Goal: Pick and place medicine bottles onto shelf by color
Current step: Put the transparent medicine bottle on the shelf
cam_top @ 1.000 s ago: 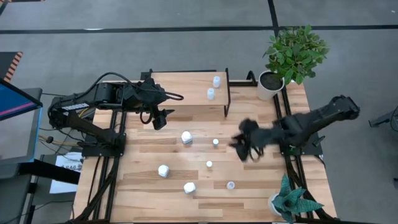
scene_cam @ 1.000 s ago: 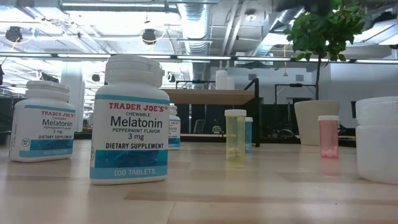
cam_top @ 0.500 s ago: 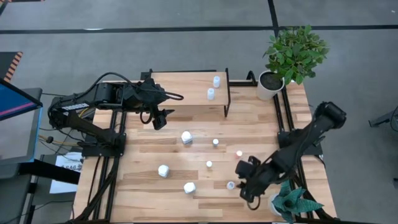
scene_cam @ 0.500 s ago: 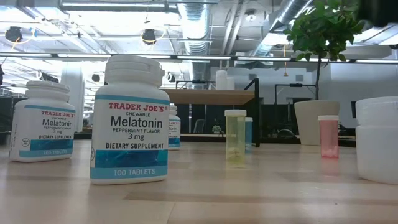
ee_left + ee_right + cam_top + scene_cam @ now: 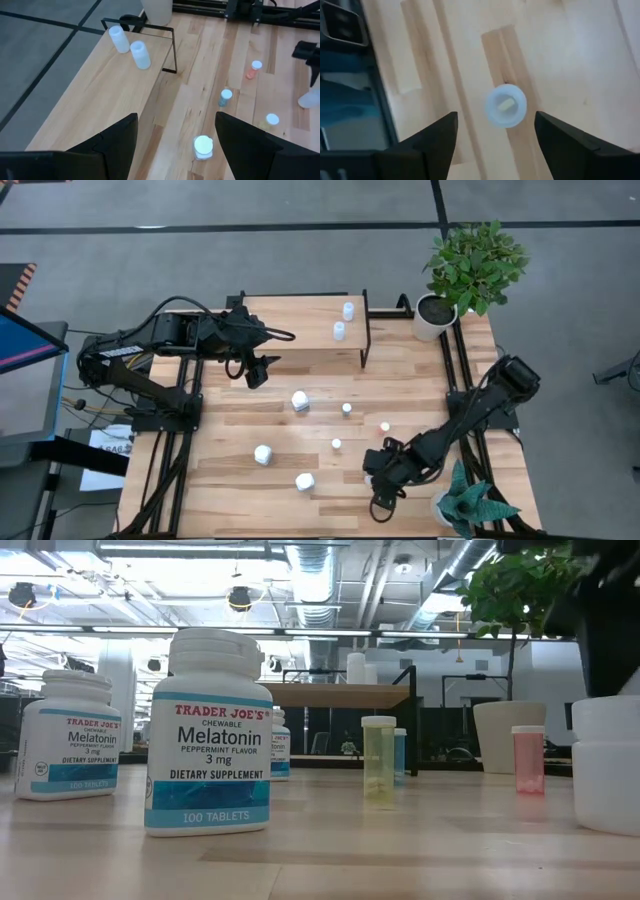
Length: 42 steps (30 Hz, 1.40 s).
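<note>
Fingers of the right gripper [image 5: 495, 137] stand spread and empty above a pale-blue bottle [image 5: 506, 105] that sits upright on the surface [image 5: 230, 475] near its front edge. In the high view the right gripper [image 5: 378, 492] hangs over that spot and covers the bottle. Fingers of the left gripper [image 5: 175, 137] are also spread and hold nothing; the left gripper [image 5: 257, 371] hovers at the front edge of the shelf [image 5: 300, 315].

Two pale bottles [image 5: 343, 320] stand on the shelf top near its right end. Three white bottles [image 5: 300, 400] stand on the surface between the arms. Small capped bottles [image 5: 347, 408] stand to their right, one orange-red [image 5: 384, 426]. Two potted plants [image 5: 470, 265] occupy the right side of the surface.
</note>
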Each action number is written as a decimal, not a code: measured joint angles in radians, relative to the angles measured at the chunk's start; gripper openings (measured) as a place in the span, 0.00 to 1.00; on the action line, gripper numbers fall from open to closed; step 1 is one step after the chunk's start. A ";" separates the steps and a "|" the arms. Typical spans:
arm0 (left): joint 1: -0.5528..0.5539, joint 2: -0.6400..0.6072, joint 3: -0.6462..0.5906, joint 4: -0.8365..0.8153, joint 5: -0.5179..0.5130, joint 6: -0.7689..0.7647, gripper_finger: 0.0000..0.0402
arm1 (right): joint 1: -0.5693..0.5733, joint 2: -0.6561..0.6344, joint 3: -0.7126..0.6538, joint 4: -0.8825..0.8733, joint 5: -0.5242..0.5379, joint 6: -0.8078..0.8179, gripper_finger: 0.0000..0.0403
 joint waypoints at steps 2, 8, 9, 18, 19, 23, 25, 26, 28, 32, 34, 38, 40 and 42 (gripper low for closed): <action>0.000 0.000 0.000 0.000 0.000 0.000 0.63 | -0.008 0.024 0.000 -0.003 -0.010 -0.001 0.71; 0.000 0.000 0.000 0.000 0.000 0.000 0.63 | -0.040 0.079 0.000 0.011 -0.019 -0.001 0.71; 0.000 0.000 0.000 0.000 0.000 0.003 0.63 | -0.046 0.084 0.000 0.015 -0.026 -0.002 0.71; 0.000 0.000 0.000 0.000 0.000 0.014 0.63 | -0.082 0.087 0.000 0.036 -0.075 -0.001 0.71; 0.000 0.000 0.000 0.000 0.000 0.014 0.63 | -0.082 0.086 0.000 0.045 -0.079 -0.001 0.70; 0.000 0.000 0.000 0.000 0.000 0.014 0.63 | -0.082 0.088 0.000 0.052 -0.099 0.005 0.64; 0.000 0.000 0.000 0.000 0.000 0.014 0.63 | -0.082 0.089 0.000 0.054 -0.116 0.006 0.58; 0.000 0.000 0.000 0.000 0.000 0.015 0.63 | -0.082 0.089 0.000 0.053 -0.124 0.006 0.55; 0.000 0.000 0.000 0.000 0.000 0.015 0.63 | -0.082 0.089 0.000 0.053 -0.146 0.006 0.48; 0.000 0.000 0.000 0.000 0.000 0.015 0.63 | -0.082 0.089 0.001 0.056 -0.175 0.009 0.34; 0.000 0.000 0.000 0.000 0.000 0.015 0.63 | -0.084 0.089 0.007 0.048 -0.182 0.016 0.30; 0.000 0.000 0.000 0.000 0.000 0.015 0.63 | -0.102 0.091 0.068 -0.054 -0.201 0.013 0.30; 0.000 0.000 0.000 0.000 0.000 0.015 0.63 | -0.119 0.089 0.123 -0.130 -0.200 -0.030 0.30; 0.000 0.000 0.000 0.000 0.000 0.015 0.63 | -0.142 0.087 0.191 -0.228 -0.199 -0.091 0.30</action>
